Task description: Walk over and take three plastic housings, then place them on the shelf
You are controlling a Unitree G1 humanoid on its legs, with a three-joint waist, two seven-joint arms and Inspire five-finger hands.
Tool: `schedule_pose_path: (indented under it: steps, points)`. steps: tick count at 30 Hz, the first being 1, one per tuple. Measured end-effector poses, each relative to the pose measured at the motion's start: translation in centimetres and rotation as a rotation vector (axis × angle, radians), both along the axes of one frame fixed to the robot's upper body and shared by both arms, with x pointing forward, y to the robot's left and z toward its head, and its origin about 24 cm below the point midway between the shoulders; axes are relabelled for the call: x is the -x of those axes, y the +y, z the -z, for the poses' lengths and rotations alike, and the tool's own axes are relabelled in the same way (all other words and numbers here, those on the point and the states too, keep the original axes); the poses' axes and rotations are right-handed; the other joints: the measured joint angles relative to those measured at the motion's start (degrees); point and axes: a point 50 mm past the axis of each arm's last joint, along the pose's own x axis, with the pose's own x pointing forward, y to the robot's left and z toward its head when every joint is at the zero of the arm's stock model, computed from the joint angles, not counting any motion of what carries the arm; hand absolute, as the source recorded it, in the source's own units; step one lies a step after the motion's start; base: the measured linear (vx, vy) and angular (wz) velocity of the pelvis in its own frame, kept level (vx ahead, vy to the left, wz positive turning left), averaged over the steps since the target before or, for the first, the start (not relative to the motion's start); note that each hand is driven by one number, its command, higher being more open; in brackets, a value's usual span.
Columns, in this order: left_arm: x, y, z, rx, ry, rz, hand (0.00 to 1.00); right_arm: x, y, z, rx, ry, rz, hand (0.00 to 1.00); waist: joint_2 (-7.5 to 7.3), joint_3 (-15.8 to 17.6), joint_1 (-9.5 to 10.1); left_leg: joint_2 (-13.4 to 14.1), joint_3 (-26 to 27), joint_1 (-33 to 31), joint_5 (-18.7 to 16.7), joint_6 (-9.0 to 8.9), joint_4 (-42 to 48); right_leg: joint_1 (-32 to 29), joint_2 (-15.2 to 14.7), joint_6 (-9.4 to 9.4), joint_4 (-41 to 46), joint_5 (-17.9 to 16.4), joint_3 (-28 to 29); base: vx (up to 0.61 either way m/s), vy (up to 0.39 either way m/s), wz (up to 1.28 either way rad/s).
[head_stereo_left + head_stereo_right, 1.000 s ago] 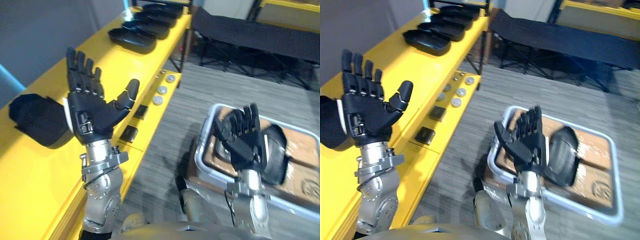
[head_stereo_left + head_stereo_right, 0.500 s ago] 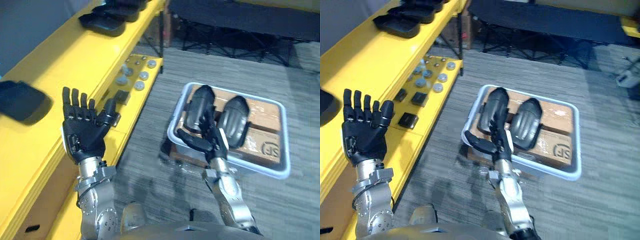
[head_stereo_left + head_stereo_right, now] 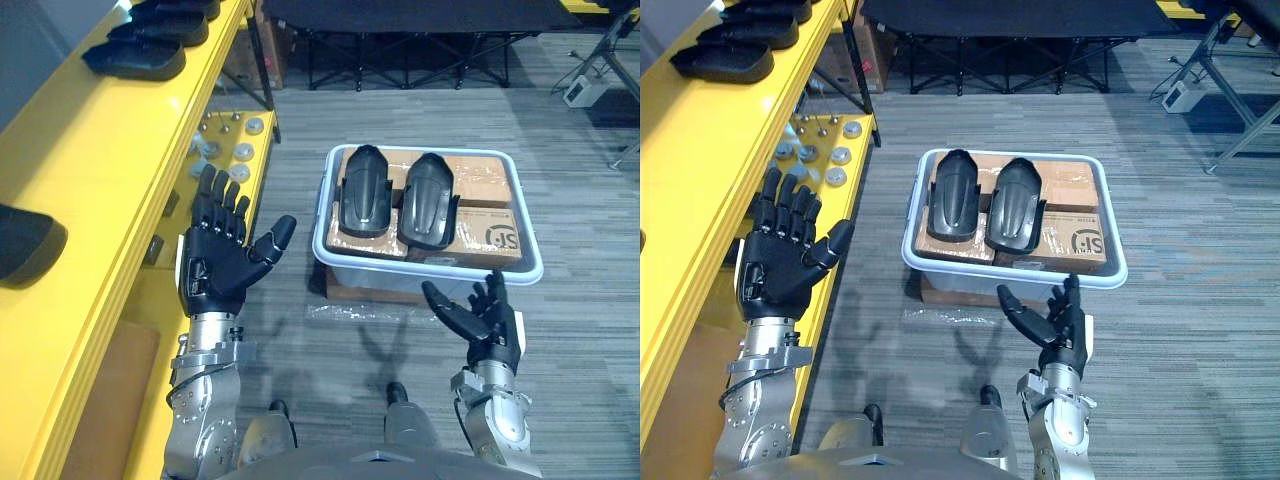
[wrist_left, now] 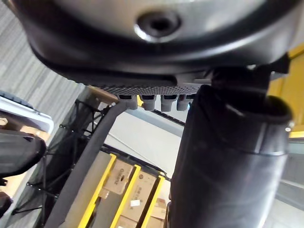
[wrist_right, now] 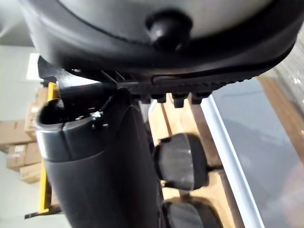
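Bin [image 3: 430, 268] of housings [image 3: 364, 190] is now faced head-on, so pickup is teed up next — left robot hand [image 3: 215, 275] and right robot hand [image 3: 490, 325] are held open, empty.

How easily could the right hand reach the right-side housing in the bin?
Probably yes: the open right hand hovers before the bin, and that housing lies uncovered on top, nothing between.

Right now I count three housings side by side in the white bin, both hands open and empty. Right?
Not three: the left eye view shows two housings side by side in the white bin. Both the left hand and right hand are open and empty.
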Motion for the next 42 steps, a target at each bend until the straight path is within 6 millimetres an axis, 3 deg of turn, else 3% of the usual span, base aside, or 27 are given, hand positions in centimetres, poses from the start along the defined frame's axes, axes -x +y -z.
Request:
schedule_pose_path:
  steps: [4,6,9,12,14,17,20,23,28,31,38,42]
  points:
    - [-1.0,-0.9,-0.7,-0.021,-0.029,0.066,1.00,-3.5,-3.8,-2.0,0.062,-0.077,0.186,1.00,0.43,3.8,0.50,-0.1,-1.8,-3.1,1.1,-0.25,1.4,0.2,0.0,-0.52,-3.0,2.3,-2.0,-0.12,0.019,0.22]
    - [-1.7,-1.7,-1.6,-0.028,-0.075,0.115,1.00,-6.9,-7.4,-5.3,0.133,-0.152,0.277,1.00,1.77,7.4,0.56,0.0,-2.8,-5.4,2.0,-0.36,1.6,-0.9,0.4,-0.95,-4.2,3.8,-2.8,-0.14,-0.012,0.15]
    - [-2.5,-2.7,-2.1,-0.037,-0.095,0.171,1.00,-9.5,-9.7,-8.4,0.176,-0.203,0.335,1.00,2.87,10.4,0.98,0.3,-3.5,-7.2,3.6,-0.49,1.5,-2.2,0.9,-1.20,-5.2,5.3,-3.1,-0.08,-0.025,0.04]
    - [-3.5,-4.4,-1.1,-0.066,-0.054,0.265,1.00,-11.9,-11.7,-10.7,0.160,-0.218,0.380,1.00,3.99,11.0,1.93,0.7,-3.8,-10.1,4.4,-0.75,1.6,-4.9,1.5,-1.08,-5.8,6.8,-3.2,-0.04,-0.028,-0.02]
    - [-4.0,-5.8,-0.2,-0.085,-0.019,0.340,1.00,-13.7,-13.3,-13.4,0.157,-0.235,0.405,1.00,4.97,12.5,2.63,0.7,-4.2,-11.7,4.7,-0.76,1.8,-6.0,1.6,-0.96,-5.9,7.5,-3.4,-0.01,-0.002,0.02]
    - [-4.2,-7.0,0.6,-0.096,0.018,0.400,1.00,-14.9,-15.0,-17.4,0.206,-0.263,0.413,1.00,6.38,13.5,3.90,0.6,-4.4,-13.5,5.5,-0.66,1.6,-7.8,1.4,-0.91,-5.9,8.1,-3.8,0.00,-0.001,0.02]
    - [-4.0,-8.1,1.3,-0.091,0.051,0.433,1.00,-15.7,-15.9,-22.6,0.239,-0.346,0.422,1.00,7.67,14.1,5.36,-0.1,-4.6,-14.6,6.7,-0.48,0.0,-9.5,0.7,-0.73,-5.7,8.3,-4.3,0.00,-0.004,0.07]
    - [-4.3,-8.7,1.7,-0.085,0.080,0.422,1.00,-16.0,-16.0,-25.6,0.292,-0.369,0.413,1.00,8.21,14.5,7.14,-0.2,-4.4,-15.0,7.1,-0.42,-0.6,-11.0,0.4,-0.73,-4.4,8.3,-4.9,0.00,-0.003,0.02]
    - [-5.2,-8.6,1.5,-0.096,0.078,0.365,1.00,-16.3,-15.8,-28.4,0.434,-0.308,0.391,1.00,8.58,15.6,8.38,-0.7,-4.4,-17.0,7.5,-0.23,-0.1,-13.8,-0.5,-0.76,-1.7,8.2,-6.7,-0.02,-0.001,0.01]
    - [-5.5,-7.9,1.2,-0.101,0.061,0.330,1.00,-16.6,-15.9,-28.8,0.443,-0.223,0.394,1.00,8.63,15.9,8.65,-0.8,-4.7,-18.1,7.6,-0.16,0.8,-14.6,-0.9,-0.91,-0.7,7.9,-8.0,-0.03,0.003,0.11]
    - [-5.7,-7.5,1.0,-0.099,0.054,0.311,1.00,-16.9,-16.8,-26.2,0.414,0.049,0.388,1.00,8.48,16.0,10.60,-0.3,-6.1,-20.2,7.5,-0.31,2.7,-16.2,-1.2,-1.48,2.6,6.1,-10.5,-0.04,-0.015,0.07]
    - [-5.5,-7.3,1.3,-0.097,0.067,0.307,1.00,-16.9,-16.8,-26.1,0.421,0.122,0.364,1.00,8.28,16.2,11.10,0.0,-6.2,-20.8,7.9,-0.63,2.8,-17.6,-1.3,-1.85,4.3,5.5,-11.1,-0.02,-0.021,0.00]
